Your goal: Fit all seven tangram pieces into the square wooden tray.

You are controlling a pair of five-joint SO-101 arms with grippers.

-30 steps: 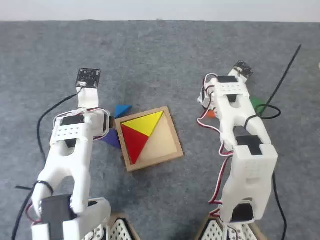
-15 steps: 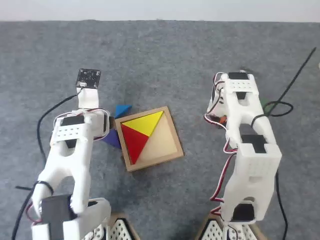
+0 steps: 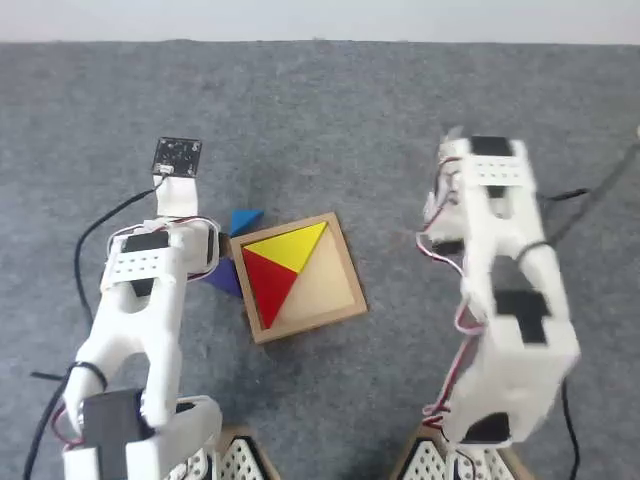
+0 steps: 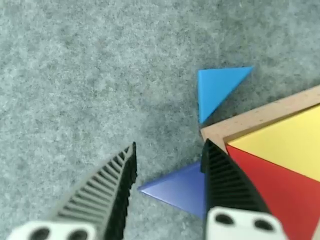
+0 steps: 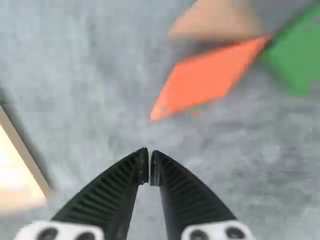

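The square wooden tray (image 3: 352, 272) lies mid-table and holds a yellow triangle (image 3: 290, 245) and a red triangle (image 3: 268, 280). My left gripper (image 4: 170, 147) is open at the tray's left corner (image 4: 240, 122), its fingers on either side of a dark blue triangle (image 4: 175, 190) lying on the mat. A light blue triangle (image 4: 217, 87) lies just beyond that corner. My right gripper (image 5: 148, 155) is shut on nothing, hovering over bare mat short of an orange parallelogram (image 5: 210, 75), a green piece (image 5: 297, 55) and a tan piece (image 5: 220, 22).
Grey mat covers the whole table. The right arm (image 3: 500, 230) stands right of the tray, with a black cable (image 3: 590, 195) trailing at its right. The tray's edge (image 5: 20, 150) shows to one side of the right gripper. Open mat lies beyond the tray.
The right arm has swung to the right and slightly farther back, and now covers the green and orange pieces in the high view. The left arm and tray have not moved.
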